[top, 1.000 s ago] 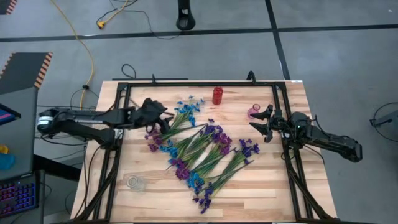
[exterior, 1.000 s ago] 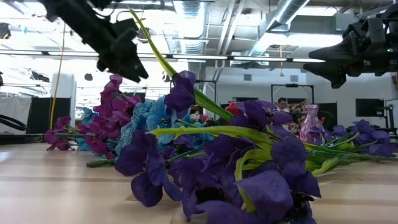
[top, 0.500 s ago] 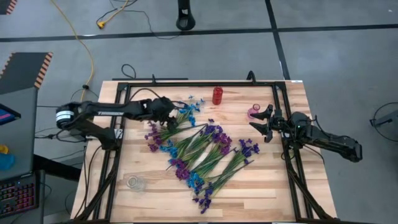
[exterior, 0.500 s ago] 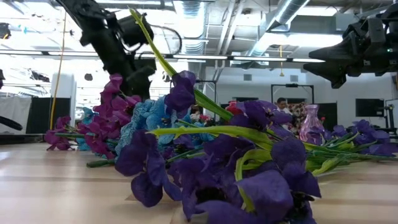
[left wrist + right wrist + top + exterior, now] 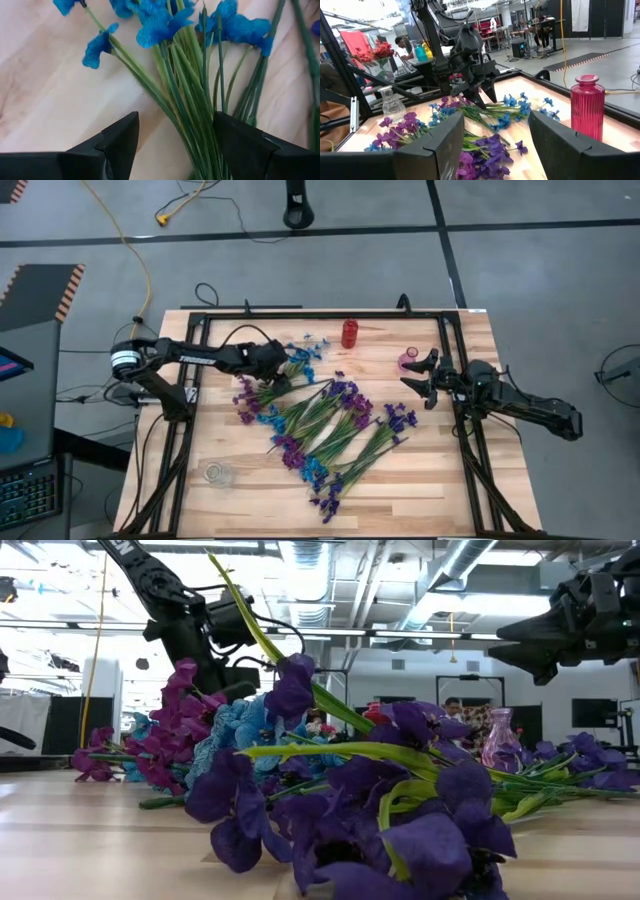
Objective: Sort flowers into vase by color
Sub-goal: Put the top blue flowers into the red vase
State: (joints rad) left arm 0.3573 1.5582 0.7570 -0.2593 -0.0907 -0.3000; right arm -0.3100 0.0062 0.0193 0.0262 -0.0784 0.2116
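**Q:** How are the two arms posed?

**A:** The left arm reaches in from the table's left edge, its left gripper (image 5: 283, 366) lowered over a bunch of blue-blossomed stems, fingers spread with the green stems (image 5: 192, 100) lying between them on the wood. The right arm waits at the right edge, its right gripper (image 5: 417, 378) raised off the table, fingers spread and holding nothing.

**Q:** Where are the flowers?

**A:** The flowers (image 5: 325, 428) lie flat across the middle of the wooden table (image 5: 420, 470), in several bunches slanting from the near centre up toward the far left. Blue, magenta-purple and dark violet blossoms are mixed; the stems overlap too much to count singly.

**Q:** What stands around them?

**A:** Three vases, all upright and well apart: a red vase (image 5: 349, 333) at the far edge, a pink vase (image 5: 408, 361) just beside the right gripper, and a clear glass vase (image 5: 218, 473) near the front left corner. A black frame (image 5: 320, 315) borders the table. In the low view, violet blossoms (image 5: 330, 810) in the foreground hide most of the tabletop behind them.
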